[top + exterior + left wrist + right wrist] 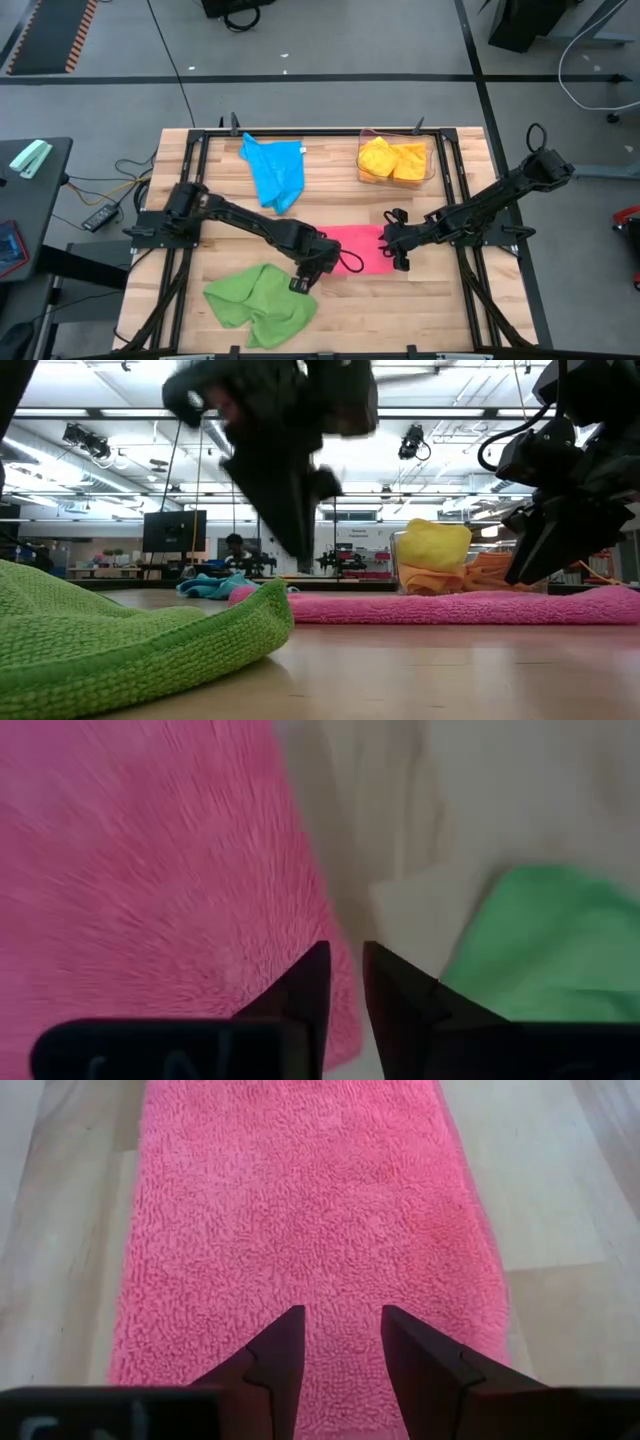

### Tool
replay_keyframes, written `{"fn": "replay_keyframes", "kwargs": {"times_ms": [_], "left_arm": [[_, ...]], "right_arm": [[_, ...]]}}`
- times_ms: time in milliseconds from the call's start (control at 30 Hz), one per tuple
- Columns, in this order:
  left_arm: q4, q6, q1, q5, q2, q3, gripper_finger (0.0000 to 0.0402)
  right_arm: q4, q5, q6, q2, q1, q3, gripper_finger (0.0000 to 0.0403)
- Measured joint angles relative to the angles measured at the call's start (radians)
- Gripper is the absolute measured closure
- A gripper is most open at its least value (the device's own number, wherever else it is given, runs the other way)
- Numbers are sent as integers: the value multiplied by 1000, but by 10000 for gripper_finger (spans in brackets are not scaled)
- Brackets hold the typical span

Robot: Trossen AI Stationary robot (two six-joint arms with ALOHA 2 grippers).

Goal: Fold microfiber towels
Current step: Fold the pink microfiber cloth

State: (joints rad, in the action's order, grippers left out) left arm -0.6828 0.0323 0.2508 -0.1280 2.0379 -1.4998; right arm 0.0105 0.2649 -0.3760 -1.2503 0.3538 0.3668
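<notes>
A pink towel lies flat as a long strip at the table's middle. A crumpled green towel lies near the front edge and a blue towel lies at the back. My left gripper hangs above the table between the pink towel's left end and the green towel. Its fingers point down with only a narrow gap and nothing in it. My right gripper stands open over the pink towel's right end. My right gripper's fingertips stand low over the pink towel's right end, slanting down from the table's right. I cannot tell whether they touch the cloth. The towel lies flat between them.
A clear plastic bin at the back right holds a yellow towel and an orange towel. Bare wood shows along the front right of the table. Dark frame rails run along the table's sides.
</notes>
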Motion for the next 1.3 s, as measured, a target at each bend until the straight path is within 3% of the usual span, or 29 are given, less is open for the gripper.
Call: {"fn": "replay_keyframes", "kwargs": {"times_ms": [467,667,833,933,1067,1300], "left_arm": [[4,0,-49,63,34,79,354],[-35,47,-76,217,29,81,366],[-85,149,-99,496,32,87,379],[-77,194,-113,605,33,86,386],[-78,223,-117,593,-1,87,389],[-67,206,-87,576,-88,85,375]], "right_arm": [[10,64,2,0,0,0,260],[24,167,-47,0,-1,0,260],[37,200,-93,0,0,0,260],[43,199,-96,0,0,0,260],[50,171,-92,0,3,0,260],[55,100,49,-3,-9,0,260]]}}
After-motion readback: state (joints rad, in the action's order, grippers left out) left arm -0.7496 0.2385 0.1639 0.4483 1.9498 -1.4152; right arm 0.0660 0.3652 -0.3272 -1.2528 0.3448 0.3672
